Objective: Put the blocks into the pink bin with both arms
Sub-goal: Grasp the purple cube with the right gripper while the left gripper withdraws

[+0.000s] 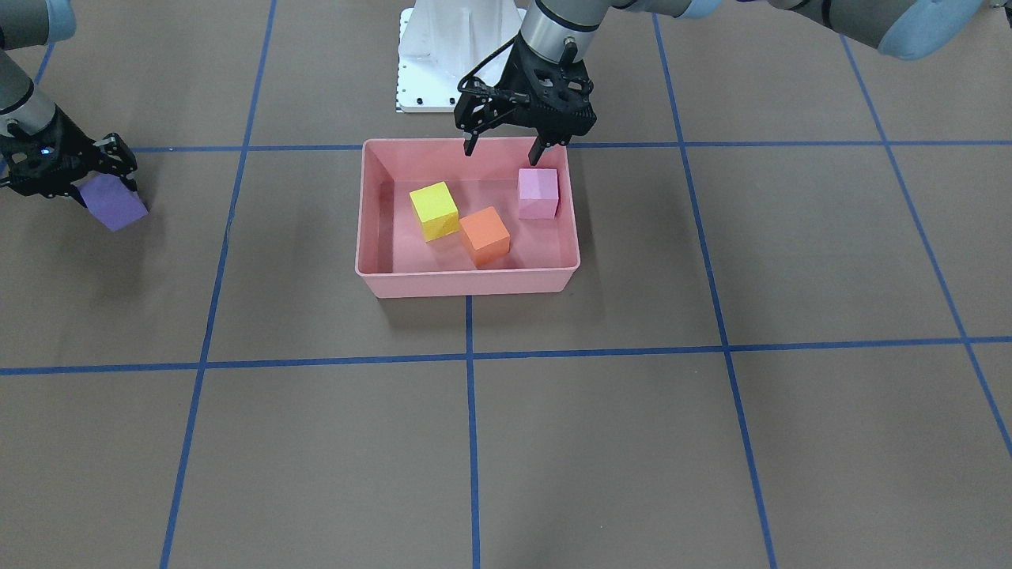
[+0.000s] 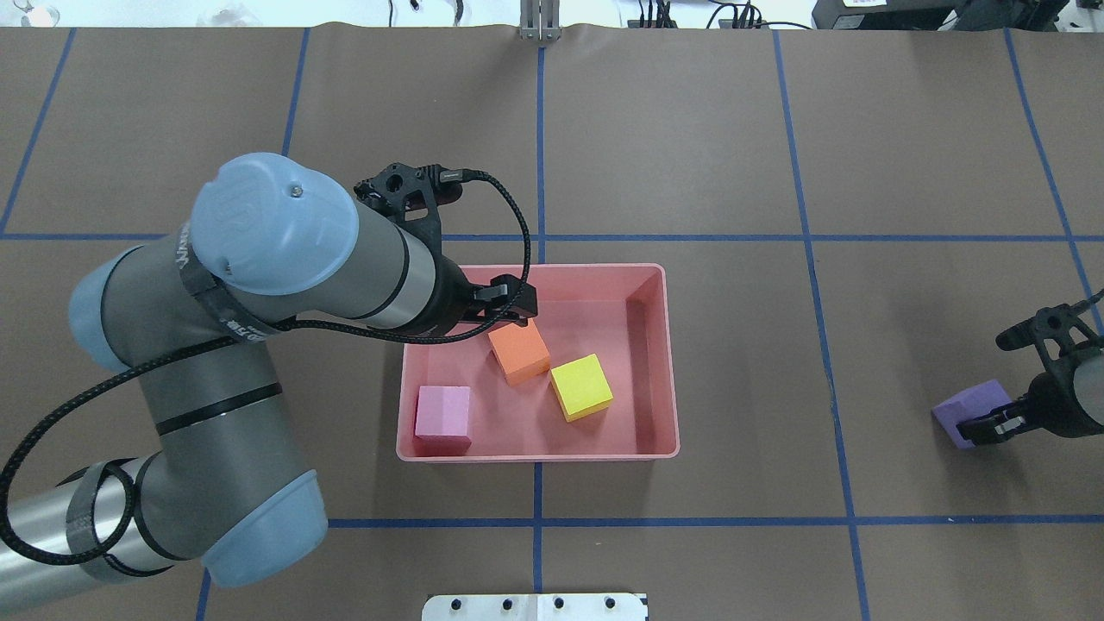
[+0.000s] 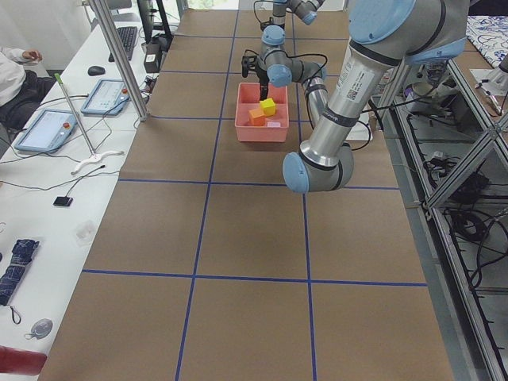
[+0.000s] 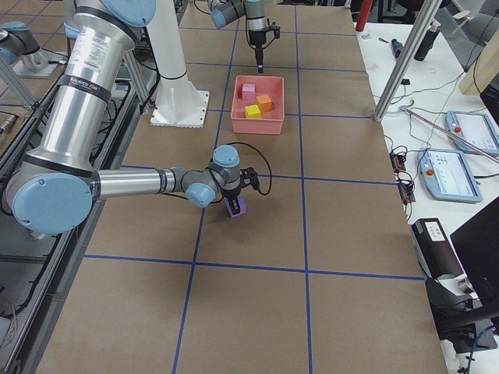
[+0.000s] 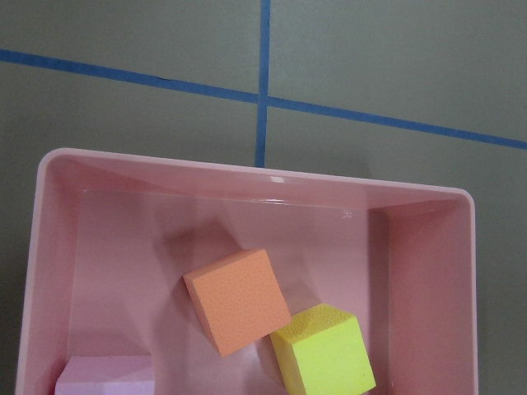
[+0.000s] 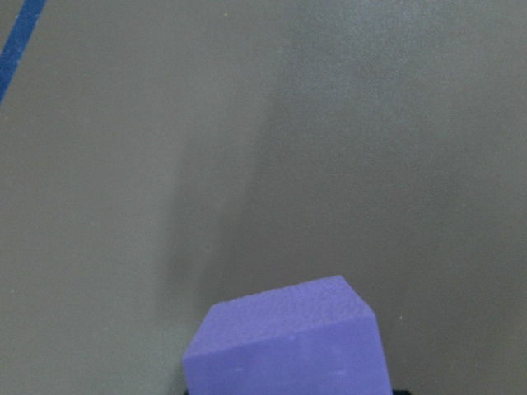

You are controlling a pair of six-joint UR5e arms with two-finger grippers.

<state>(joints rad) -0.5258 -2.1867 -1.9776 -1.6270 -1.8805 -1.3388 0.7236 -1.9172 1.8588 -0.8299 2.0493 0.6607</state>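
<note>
Nearest the front-facing camera, the pink bin (image 1: 466, 273) holds the orange block (image 1: 485, 235), the yellow block (image 1: 434, 210) and, farther back, the light-pink block (image 1: 538, 193). Above them the left gripper (image 1: 503, 152) hangs over the bin, jaws spread and empty. Well apart, on the robot's right, the right gripper (image 1: 107, 190) is closing on the purple block (image 1: 115, 204).

Step in hand: transfer of the last block. The next move calls for carrying it over the bin and releasing it, with the left arm cleared first.
</note>
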